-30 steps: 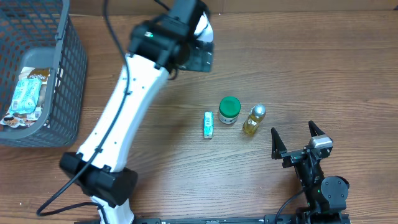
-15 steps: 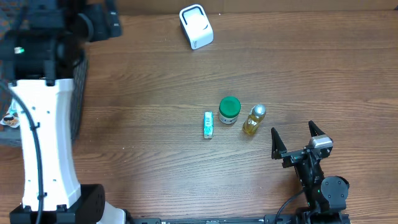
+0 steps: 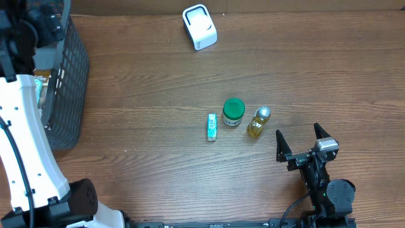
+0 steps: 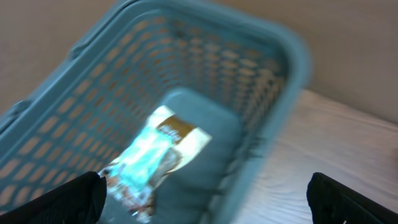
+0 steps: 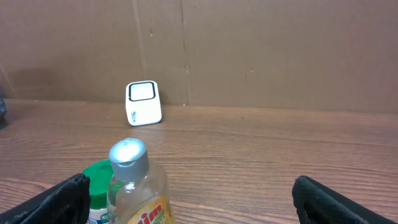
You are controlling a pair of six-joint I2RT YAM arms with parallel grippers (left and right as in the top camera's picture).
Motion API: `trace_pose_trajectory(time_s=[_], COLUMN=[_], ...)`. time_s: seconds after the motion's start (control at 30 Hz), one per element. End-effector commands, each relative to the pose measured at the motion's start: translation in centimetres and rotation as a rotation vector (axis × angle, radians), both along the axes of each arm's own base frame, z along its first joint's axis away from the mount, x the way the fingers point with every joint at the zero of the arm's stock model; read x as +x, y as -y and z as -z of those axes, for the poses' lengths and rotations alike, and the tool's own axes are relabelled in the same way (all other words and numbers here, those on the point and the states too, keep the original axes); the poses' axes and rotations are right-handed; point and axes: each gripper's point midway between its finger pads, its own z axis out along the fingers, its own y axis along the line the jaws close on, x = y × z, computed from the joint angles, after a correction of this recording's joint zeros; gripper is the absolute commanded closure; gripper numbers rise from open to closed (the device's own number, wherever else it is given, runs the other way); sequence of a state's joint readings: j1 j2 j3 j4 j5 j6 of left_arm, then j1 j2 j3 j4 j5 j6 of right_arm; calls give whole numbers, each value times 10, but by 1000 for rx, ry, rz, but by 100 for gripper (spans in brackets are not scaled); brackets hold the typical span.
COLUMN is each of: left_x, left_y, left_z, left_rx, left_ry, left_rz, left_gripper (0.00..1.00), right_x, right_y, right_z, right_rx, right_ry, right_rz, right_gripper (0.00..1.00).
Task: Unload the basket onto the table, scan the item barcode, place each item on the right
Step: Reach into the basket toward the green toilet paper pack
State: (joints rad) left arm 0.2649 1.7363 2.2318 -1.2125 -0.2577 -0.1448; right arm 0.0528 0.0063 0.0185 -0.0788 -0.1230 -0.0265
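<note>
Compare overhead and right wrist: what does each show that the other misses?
Overhead only: the grey basket, the left arm, the small white-green box. Right wrist only: the red label lettering on the yellow bottle. Both: the brown wall at the back, white scanner, green-lidded jar, yellow bottle, open right gripper.

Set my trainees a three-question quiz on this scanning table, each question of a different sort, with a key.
1. True or false: the white scanner lies inside the basket.
2. What stands between the small box and the yellow bottle? A) green-lidded jar B) mug C) banana
3. Fill in: the right gripper is ____ and holds nothing.

Key: 1 false; 2 A; 3 open.
</note>
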Motion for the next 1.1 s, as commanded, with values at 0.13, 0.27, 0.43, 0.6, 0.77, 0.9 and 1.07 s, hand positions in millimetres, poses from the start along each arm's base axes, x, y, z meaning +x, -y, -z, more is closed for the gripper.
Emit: trace_pose_trajectory(time_s=[0.13,0.27,0.43,0.6,0.77,0.9,1.07], left_x=[-16,-22,-34,-43,-38,-34,-29], left_y=[-67,-88,-109,-135,-146,-150,-155], left_z=[64,110,167,227,249,270,306], left_rx=[-13,-54,-86,-64,-64,-79,-66], left_ry=[-172,-264,-361,-471,-497,-526,-602], left_rz=[-142,-189,-223,-175,-125,-77,-2], left_gripper=[1,0,0,0,0,0,0], right_x=[1,1,1,1,1,1,1], right_y=[2,2,2,2,2,2,2], right_z=[3,3,3,3,3,3,3], right_rx=[-4,-4,-4,-5,-4,-4,-4], right_ry=[-1,-1,-1,-1,-1,-1,-1], right_rz=[12,12,12,12,12,12,12], right_gripper=[0,0,0,0,0,0,0])
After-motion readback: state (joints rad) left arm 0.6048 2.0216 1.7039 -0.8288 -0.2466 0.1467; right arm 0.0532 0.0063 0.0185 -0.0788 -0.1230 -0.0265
